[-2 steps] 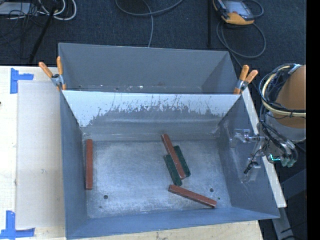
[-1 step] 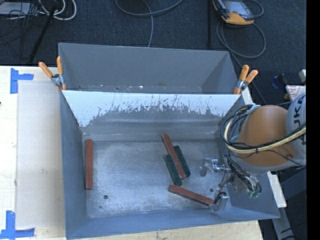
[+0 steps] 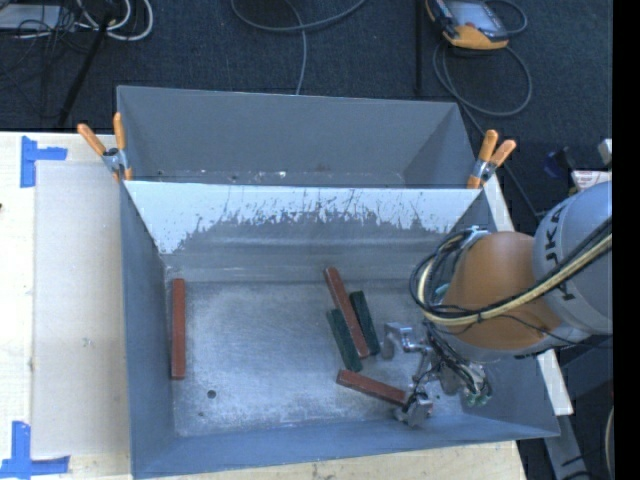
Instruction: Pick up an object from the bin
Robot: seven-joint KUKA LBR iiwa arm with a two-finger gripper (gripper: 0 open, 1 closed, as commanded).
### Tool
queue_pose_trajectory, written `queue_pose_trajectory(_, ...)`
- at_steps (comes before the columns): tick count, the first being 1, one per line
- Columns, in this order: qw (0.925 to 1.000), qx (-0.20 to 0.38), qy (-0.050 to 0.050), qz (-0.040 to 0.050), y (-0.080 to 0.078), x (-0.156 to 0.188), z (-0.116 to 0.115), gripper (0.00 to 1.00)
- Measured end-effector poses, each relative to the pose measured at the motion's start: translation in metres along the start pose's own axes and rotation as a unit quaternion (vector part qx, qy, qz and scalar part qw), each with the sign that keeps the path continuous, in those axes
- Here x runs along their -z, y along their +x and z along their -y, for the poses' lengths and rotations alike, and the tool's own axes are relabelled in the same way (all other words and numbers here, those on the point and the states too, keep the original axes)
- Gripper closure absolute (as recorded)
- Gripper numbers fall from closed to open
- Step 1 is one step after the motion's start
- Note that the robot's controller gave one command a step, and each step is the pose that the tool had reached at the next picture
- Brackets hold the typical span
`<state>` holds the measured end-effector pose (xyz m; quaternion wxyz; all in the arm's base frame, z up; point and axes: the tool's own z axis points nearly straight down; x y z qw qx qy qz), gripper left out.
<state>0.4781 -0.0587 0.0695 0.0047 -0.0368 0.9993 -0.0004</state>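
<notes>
My gripper (image 3: 407, 375) is low in the bin's front right corner and open; one fingertip (image 3: 399, 339) is toward the back, the other (image 3: 414, 410) near the front wall. A red-brown flat stick (image 3: 370, 385) lies on the floor with its right end just by the front fingertip, and nothing is held between the fingers. Left of the back fingertip, a longer red-brown stick (image 3: 343, 302) lies slanted beside two dark green sticks (image 3: 347, 340) (image 3: 362, 322).
Another red-brown stick (image 3: 177, 328) lies alone along the left side of the floor. The arm with its orange cover and cables hangs over the right wall. The bin's sloping walls close in on the gripper at front and right.
</notes>
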Motion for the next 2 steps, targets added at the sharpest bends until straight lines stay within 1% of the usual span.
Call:
queue_pose_trajectory(1,1.0000,0.002,-0.001,-0.0048,0.003,0.000,-0.001,1.00)
queue_pose_trajectory(2,0.9999,-0.013,0.000,-0.0006,-0.001,0.147,0.007,1.00)
